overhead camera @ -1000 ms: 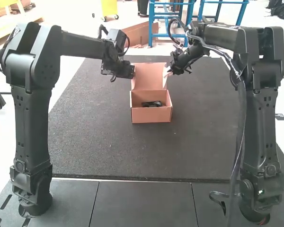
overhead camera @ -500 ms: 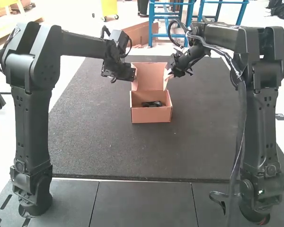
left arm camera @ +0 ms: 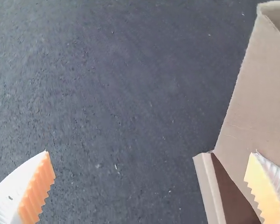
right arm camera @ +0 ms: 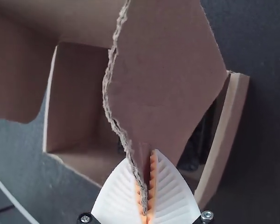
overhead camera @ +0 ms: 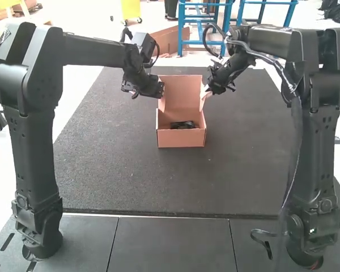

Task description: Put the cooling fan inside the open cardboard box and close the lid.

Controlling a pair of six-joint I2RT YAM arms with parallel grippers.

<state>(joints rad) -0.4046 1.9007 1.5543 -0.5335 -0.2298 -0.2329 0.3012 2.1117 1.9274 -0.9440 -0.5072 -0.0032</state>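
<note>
The open cardboard box stands mid-mat with its lid upright at the back. The black cooling fan lies inside it. My right gripper is at the lid's right edge, shut on the lid's side flap; its ribbed white fingers pinch the cardboard, and the box's inside lies beyond. My left gripper hangs by the lid's left edge, open, with nothing between its orange pads; the lid's edge stands beside one finger.
The black mat spreads wide around the box, with free room in front and on both sides. Another cardboard box sits beyond the mat's far edge. Blue frames stand farther back.
My right gripper has shifted slightly right with the flap in it. The left arm's upper part has swung a little to the left; its gripper stays by the lid.
</note>
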